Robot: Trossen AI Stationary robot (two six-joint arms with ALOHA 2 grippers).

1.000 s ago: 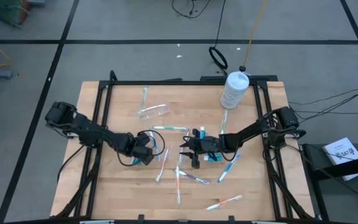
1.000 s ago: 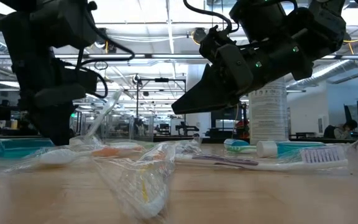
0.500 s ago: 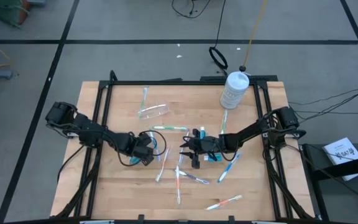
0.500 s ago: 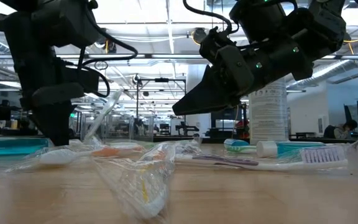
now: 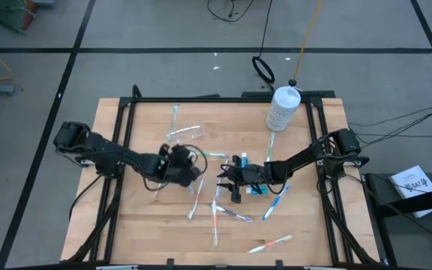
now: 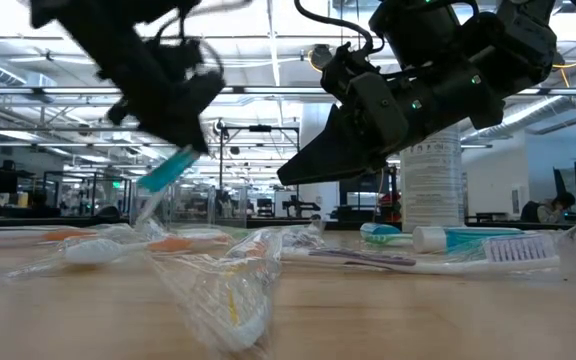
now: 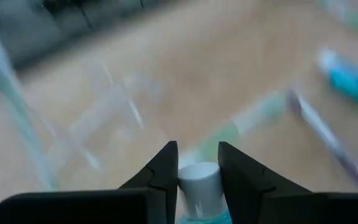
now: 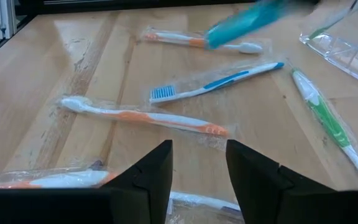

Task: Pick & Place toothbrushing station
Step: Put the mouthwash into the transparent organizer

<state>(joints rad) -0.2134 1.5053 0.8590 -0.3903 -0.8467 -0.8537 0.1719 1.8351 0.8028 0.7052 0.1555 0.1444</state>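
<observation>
My left gripper (image 5: 192, 162) is shut on a short teal toothpaste tube (image 6: 166, 171), held above the table's middle, just near of the clear plastic cup (image 5: 184, 134), which lies on its side. My right gripper (image 5: 221, 180) hovers open and empty above the table's middle; its fingers show in the right wrist view (image 8: 197, 168). Several wrapped toothbrushes (image 5: 227, 214) lie flat around it, among them an orange one (image 8: 148, 116) and a blue one (image 8: 213, 83). A second teal tube (image 5: 257, 189) lies beside the right arm. My left gripper pinches the teal tube between its two fingers at the white cap end (image 7: 197, 179); the cap sticks out forward between the fingertips. The tube is lifted clear of the table and slants, its lower end (image 6: 146, 184) toward the wood.
A large white bottle (image 5: 283, 108) stands at the far right of the table. More toothbrushes lie near the front edge (image 5: 270, 244) and by the cup (image 5: 175, 115). A black frame rims the wooden table (image 5: 126, 225).
My left gripper has risen with the teal tube and gone toward the table's far edge and a little right, toward the cup. The tube, which lay flat on the table, now hangs clear and tilted.
</observation>
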